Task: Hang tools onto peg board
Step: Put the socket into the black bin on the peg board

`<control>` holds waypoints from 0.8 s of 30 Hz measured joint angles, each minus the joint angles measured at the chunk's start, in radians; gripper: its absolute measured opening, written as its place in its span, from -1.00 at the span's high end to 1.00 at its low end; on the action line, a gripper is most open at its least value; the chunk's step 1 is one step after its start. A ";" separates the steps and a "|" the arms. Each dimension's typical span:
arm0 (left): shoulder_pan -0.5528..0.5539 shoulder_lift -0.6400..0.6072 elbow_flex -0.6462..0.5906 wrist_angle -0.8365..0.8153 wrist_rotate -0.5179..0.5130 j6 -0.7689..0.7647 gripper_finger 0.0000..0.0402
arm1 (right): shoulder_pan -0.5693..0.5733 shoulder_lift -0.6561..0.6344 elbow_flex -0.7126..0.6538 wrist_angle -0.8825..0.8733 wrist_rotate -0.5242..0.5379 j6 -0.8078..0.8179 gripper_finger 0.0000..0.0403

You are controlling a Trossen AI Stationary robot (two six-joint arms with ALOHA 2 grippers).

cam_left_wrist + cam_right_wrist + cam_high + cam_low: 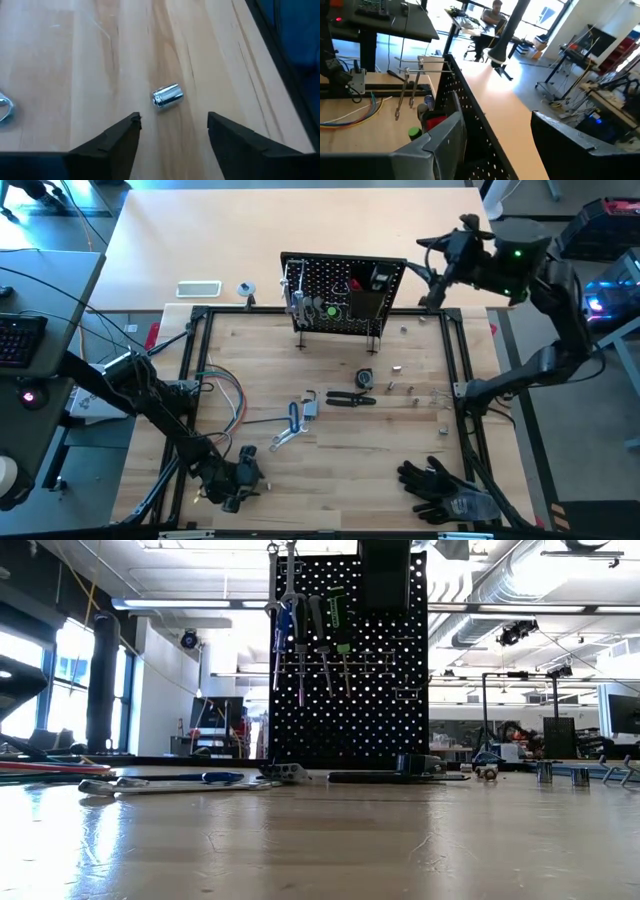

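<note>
Two pincers, both with fingers apart | left pincer (172, 125) low at near-left bench (330, 480) corner over a silver socket (168, 96) | right pincer (495, 135) above peg board (345, 295) top | wrench (285, 435), pliers (350, 399) lie mid-bench | drivers (320, 625) hang on board

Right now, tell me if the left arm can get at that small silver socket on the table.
Probably yes: the left gripper is open, the silver socket lies on bare wood just ahead of its fingers, and nothing lies between.
</note>
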 joint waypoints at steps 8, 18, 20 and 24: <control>0.025 0.056 0.000 0.112 -0.014 -0.061 -0.16 | 0.165 -0.012 0.000 -0.044 0.172 -0.114 -0.13; 0.057 0.098 0.000 0.175 -0.016 -0.073 -0.16 | 0.388 -0.013 0.000 -0.089 0.394 -0.158 -0.13; 0.059 0.098 0.000 0.176 -0.016 -0.083 -0.16 | 0.423 -0.013 0.000 -0.092 0.405 -0.140 -0.13; 0.059 0.098 0.000 0.176 -0.020 -0.104 -0.16 | 0.488 -0.013 0.000 -0.120 0.357 -0.077 -0.13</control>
